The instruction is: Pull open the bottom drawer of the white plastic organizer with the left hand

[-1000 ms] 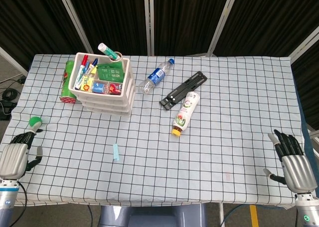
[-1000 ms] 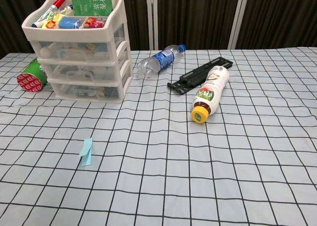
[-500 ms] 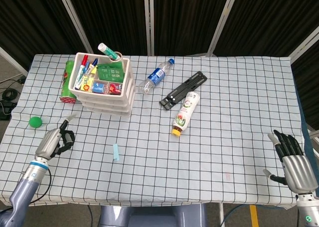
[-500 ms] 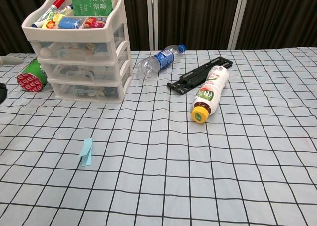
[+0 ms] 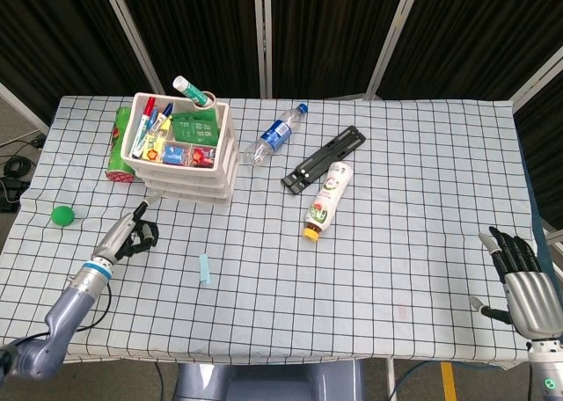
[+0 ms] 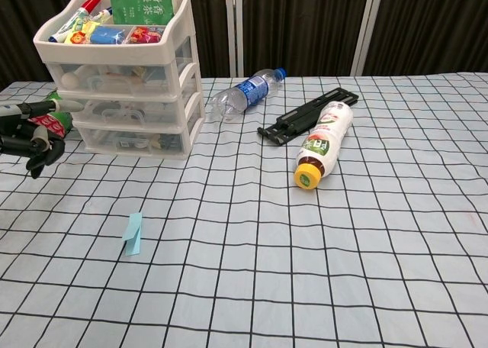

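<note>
Head view shows the left hand (image 5: pixel 130 234) now well in over the checked tablecloth (image 5: pixel 396 243), just short of the white plastic three-drawer organizer (image 5: pixel 185 159) that stands near the far left corner of the table; a second ago it hung at the near left edge beside the small green ball (image 5: pixel 62 214), so it has crossed most of the gap to its target. Its fingers are partly curled with one stretched toward the organizer, holding nothing and not yet touching it. Chest view has the same hand entering from the left edge, roughly level with the lower drawers, and the bottom drawer (image 6: pixel 133 140) is flush with its frame, unopened. By my reading the reach is nearly done and what remains is to hook the drawer's front lip and pull toward the near edge. The right hand (image 5: pixel 521 282) rests at the near right corner, fingers spread and empty, only slightly shifted from where it sat before.
</note>
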Controlling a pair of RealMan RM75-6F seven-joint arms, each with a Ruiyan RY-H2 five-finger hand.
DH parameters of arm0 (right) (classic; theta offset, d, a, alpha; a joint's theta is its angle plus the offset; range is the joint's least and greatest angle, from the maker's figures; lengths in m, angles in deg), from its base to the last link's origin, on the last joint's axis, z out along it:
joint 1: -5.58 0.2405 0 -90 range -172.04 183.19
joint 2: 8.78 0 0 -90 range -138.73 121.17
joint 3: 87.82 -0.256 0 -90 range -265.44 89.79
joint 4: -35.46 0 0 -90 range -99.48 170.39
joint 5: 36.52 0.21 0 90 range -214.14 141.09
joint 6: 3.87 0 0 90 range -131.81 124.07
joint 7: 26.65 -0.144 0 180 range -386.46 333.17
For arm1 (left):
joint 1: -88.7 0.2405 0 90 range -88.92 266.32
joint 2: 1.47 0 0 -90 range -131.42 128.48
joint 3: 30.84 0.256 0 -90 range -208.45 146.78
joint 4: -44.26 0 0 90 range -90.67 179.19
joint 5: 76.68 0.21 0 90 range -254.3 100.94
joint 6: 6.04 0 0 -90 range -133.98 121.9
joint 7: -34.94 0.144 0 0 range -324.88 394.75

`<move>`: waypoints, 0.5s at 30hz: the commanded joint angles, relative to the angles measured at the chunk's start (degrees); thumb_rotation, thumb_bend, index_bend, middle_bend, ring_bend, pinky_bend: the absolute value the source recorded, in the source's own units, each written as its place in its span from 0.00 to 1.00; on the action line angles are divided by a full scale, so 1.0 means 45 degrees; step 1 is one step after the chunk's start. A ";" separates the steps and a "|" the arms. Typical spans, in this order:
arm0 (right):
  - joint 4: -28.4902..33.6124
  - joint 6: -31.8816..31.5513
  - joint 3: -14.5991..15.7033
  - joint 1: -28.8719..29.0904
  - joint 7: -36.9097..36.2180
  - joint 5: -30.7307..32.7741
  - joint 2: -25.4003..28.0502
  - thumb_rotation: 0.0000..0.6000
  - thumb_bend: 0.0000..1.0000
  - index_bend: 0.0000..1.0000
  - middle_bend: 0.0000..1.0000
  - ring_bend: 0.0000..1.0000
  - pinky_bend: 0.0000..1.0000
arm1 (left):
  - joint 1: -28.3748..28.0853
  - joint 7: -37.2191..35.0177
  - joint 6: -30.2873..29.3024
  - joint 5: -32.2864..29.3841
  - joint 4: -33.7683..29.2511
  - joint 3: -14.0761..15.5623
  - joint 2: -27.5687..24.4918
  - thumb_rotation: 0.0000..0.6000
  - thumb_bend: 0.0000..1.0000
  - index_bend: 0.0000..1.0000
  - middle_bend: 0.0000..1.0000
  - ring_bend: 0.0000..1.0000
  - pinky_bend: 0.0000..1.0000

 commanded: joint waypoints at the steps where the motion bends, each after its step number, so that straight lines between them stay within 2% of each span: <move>1: 0.0009 0.0044 0.0006 0.0015 -0.0072 0.0015 0.0026 1.00 0.03 0.04 0.00 0.00 0.00 | -0.0271 0.0007 0.0377 -0.0344 0.0359 -0.0069 0.0306 1.00 1.00 0.00 0.68 0.72 0.60; 9: -0.0053 0.0192 -0.0040 0.0074 -0.0223 0.0170 0.0053 1.00 0.03 0.04 0.00 0.00 0.00 | -0.1051 0.0223 0.1507 -0.1275 0.1246 -0.0281 0.1021 1.00 1.00 0.00 0.68 0.72 0.60; 15: -0.0065 0.0169 -0.0064 0.0078 -0.0288 0.0182 0.0069 1.00 0.03 0.04 0.00 0.00 0.00 | -0.1328 0.0486 0.1835 -0.1805 0.1601 -0.0373 0.1382 1.00 1.00 0.00 0.68 0.72 0.60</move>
